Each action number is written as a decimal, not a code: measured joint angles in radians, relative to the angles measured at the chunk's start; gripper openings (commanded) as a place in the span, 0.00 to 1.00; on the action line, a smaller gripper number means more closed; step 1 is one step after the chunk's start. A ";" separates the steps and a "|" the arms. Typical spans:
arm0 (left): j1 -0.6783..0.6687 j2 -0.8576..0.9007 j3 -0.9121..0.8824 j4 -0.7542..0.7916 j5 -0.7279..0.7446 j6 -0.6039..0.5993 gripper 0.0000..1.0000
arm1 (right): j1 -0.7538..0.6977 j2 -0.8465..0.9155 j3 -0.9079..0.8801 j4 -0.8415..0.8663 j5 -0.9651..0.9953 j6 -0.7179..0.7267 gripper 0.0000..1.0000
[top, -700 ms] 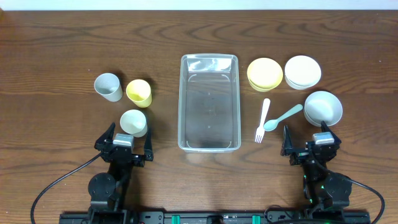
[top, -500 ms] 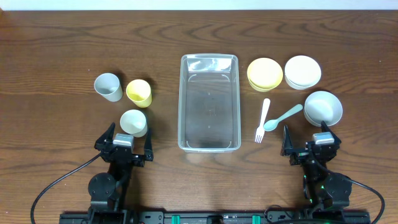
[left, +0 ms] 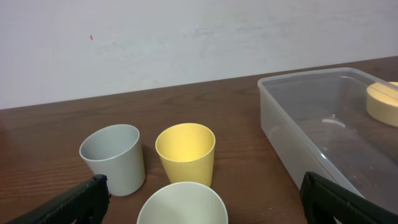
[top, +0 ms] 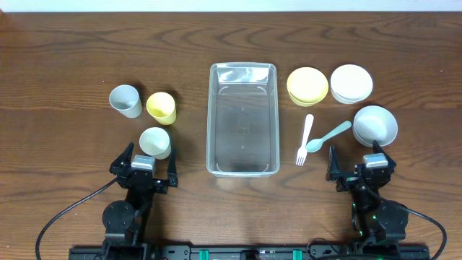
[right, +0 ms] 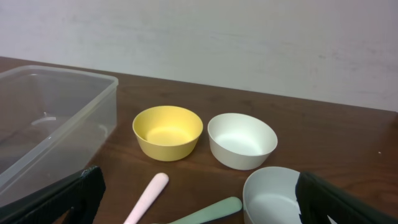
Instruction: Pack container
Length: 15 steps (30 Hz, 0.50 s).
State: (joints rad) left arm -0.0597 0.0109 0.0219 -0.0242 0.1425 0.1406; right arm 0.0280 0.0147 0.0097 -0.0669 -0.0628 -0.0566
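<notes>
The container (top: 242, 123), a large clear tub, stands empty mid-table; its walls also show in the wrist views (left: 323, 124) (right: 56, 118). My left gripper (top: 150, 153) is open at the near left edge. A pale green cup (left: 182, 204) stands upright ahead of and below its wide-spread fingers, untouched. My right gripper (top: 362, 153) is open at the near right. A pink fork (right: 148, 196), a green spoon (right: 208, 211) and a grey-white bowl (right: 273, 196) lie just ahead of it, and it holds nothing.
A grey cup (top: 125, 100) and a yellow cup (top: 161, 107) stand left of the tub. To its right at the back sit a yellow bowl (top: 307, 86) and a white bowl (top: 351, 83). Both arm bases rest at the table's front edge.
</notes>
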 measured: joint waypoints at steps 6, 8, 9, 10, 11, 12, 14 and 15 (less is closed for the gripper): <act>0.000 0.000 0.000 0.000 0.000 0.000 0.98 | 0.000 0.000 0.000 0.000 0.000 0.000 0.99; 0.000 0.000 0.000 0.000 0.000 0.000 0.98 | 0.000 0.000 0.000 0.000 0.000 0.000 0.99; 0.000 0.000 0.000 0.000 0.000 0.000 0.98 | 0.000 0.000 0.000 0.000 0.000 0.000 0.99; 0.000 0.000 0.000 0.000 0.000 0.000 0.98 | 0.000 0.000 0.000 0.000 0.000 0.000 0.99; 0.000 0.000 0.000 0.000 0.000 0.000 0.98 | 0.000 0.000 0.000 0.000 0.000 0.000 0.99; 0.000 0.000 0.000 0.000 0.000 0.000 0.98 | 0.000 0.000 0.000 0.000 0.000 0.000 0.99; 0.000 0.000 0.000 0.000 0.000 0.000 0.98 | 0.000 0.000 0.000 0.000 0.007 0.000 0.99; 0.000 0.000 0.000 0.000 0.000 0.000 0.98 | 0.000 0.000 0.000 0.000 0.013 0.000 0.99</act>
State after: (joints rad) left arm -0.0597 0.0109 0.0219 -0.0242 0.1425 0.1402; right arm 0.0280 0.0147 0.0097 -0.0673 -0.0494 -0.0563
